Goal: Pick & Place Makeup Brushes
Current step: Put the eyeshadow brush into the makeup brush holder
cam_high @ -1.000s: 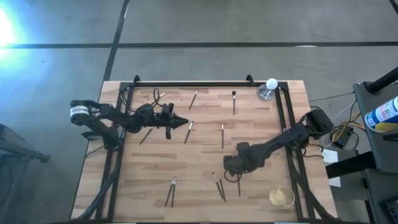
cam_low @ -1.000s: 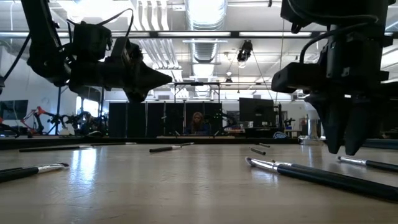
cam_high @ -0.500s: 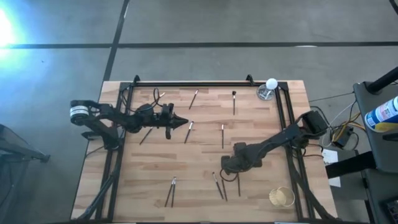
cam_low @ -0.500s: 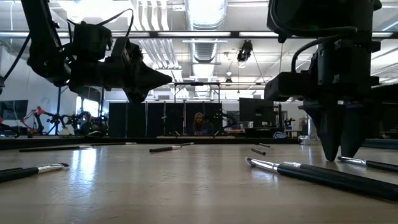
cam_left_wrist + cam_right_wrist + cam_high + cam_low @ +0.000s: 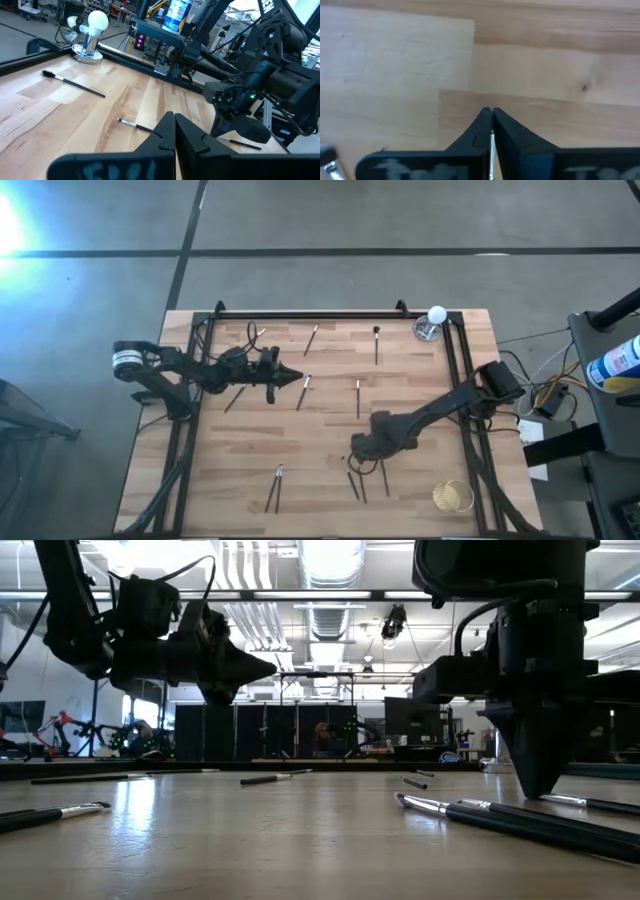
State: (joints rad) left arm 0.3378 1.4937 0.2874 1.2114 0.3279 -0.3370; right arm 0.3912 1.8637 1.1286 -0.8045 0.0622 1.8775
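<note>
My right hand (image 5: 491,117) is black, as is my left hand (image 5: 296,378). The counter (image 5: 250,440) is pale wood in light and tan planks. The makeup brushes (image 5: 304,392) have dark handles and silvery ends. The cup (image 5: 452,497) is straw-yellow.

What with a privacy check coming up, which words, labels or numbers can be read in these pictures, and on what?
"EN": white letters cut off by the picture's edge, on the right arm's upper housing.
Label on the blue bottle: too blurred to read.
White marks on the body of the left tool: too blurred to read.
White marks on the body of the right tool: too blurred to read.
</note>
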